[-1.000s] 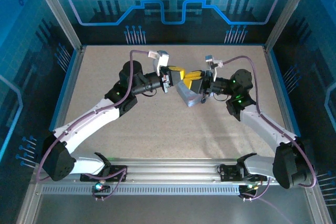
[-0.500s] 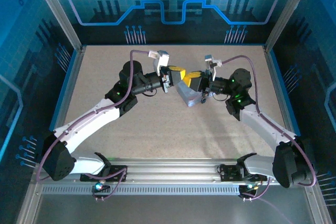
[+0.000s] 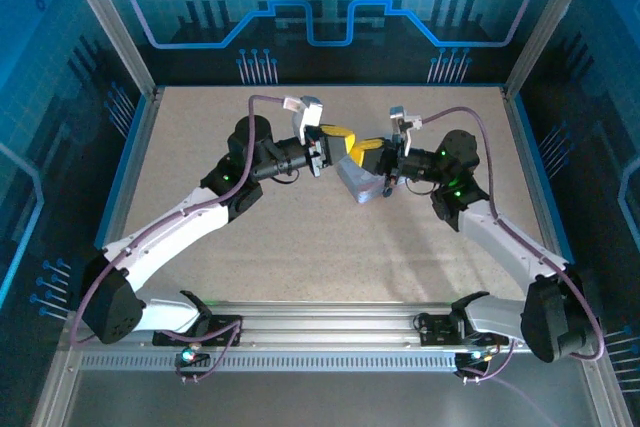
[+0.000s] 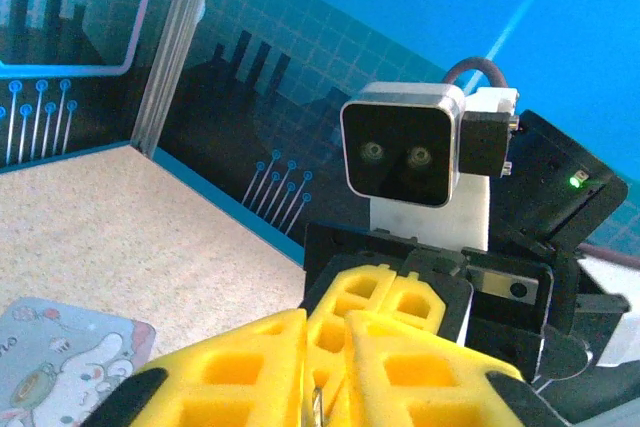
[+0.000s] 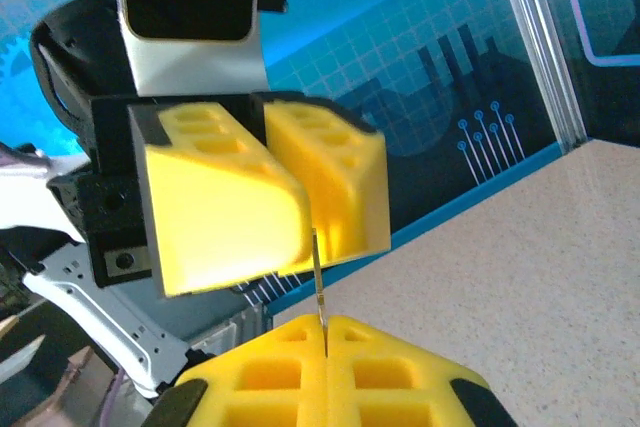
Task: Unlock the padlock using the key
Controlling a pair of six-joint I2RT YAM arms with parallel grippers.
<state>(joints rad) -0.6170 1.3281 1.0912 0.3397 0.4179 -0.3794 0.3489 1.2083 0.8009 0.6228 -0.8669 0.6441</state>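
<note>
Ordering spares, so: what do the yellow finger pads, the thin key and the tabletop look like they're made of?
Yellow pads: probably moulded or printed plastic or rubber, matte, with open rectangular pockets. Key: likely metal, a thin straight sliver with a dull sheen. Tabletop: speckled beige, matte, perhaps laminate or stone-look board; the look leaves it open.

- My left arm (image 3: 190, 212) and right arm (image 3: 500, 237) both reach forward and inward, elbows bowed out.
- My wrists are level and face each other.
- My left gripper (image 3: 338, 135) meets my right gripper (image 3: 366, 151) tip to tip.
- My left fingers (image 5: 220, 197) stand a crack apart.
- My right fingers (image 5: 270, 377) are pressed tight together.
</note>
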